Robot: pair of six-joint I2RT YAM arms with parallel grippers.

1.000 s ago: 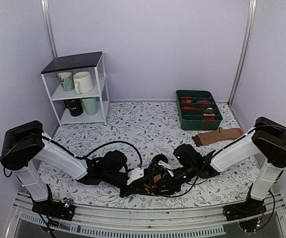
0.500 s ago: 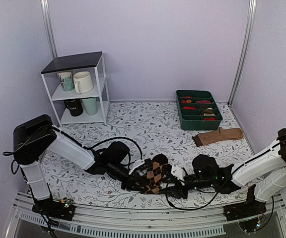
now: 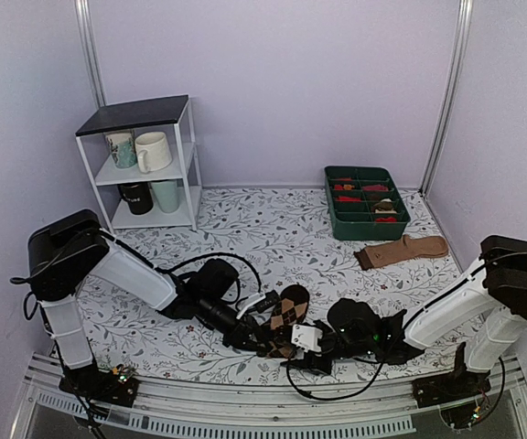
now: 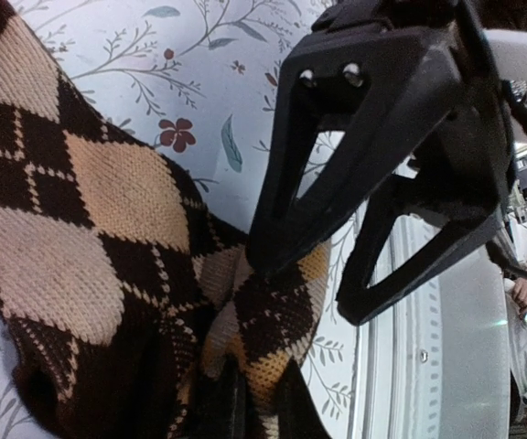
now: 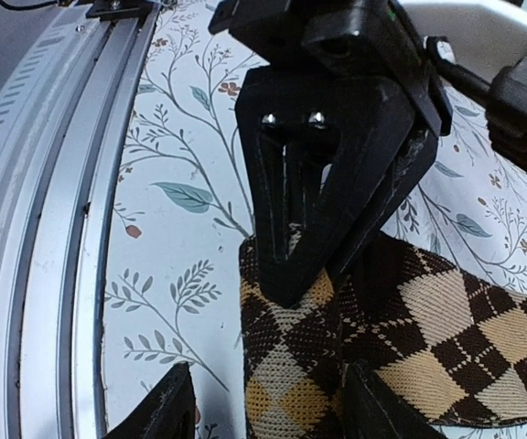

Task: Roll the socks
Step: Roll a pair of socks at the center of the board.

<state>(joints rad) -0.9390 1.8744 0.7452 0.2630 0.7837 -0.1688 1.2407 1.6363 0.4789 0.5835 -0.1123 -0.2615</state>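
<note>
The dark brown and tan argyle socks [image 3: 288, 309] lie on the floral cloth near the front edge, between the two arms. My left gripper [image 3: 265, 338] is shut on the near end of the socks; its own fingers pinch the knit in the left wrist view [image 4: 256, 402]. My right gripper [image 3: 293, 352] is open, and its fingers stand on either side of the same sock end [image 5: 268, 393]. The right wrist view shows the left gripper [image 5: 291, 274] closed on the socks [image 5: 410, 329]. The left wrist view shows the right gripper [image 4: 309, 285] open over the socks [image 4: 80, 210].
A plain tan sock with a dark cuff [image 3: 401, 250] lies at the right. A green tray [image 3: 367, 219] with red bundles stands behind it. A white shelf with mugs [image 3: 145, 165] stands at the back left. A metal rail [image 3: 245, 416] runs along the front edge.
The socks lie much as before. My right gripper swung out to the right, then came back left to the sock's near end. My left gripper kept its hold.
</note>
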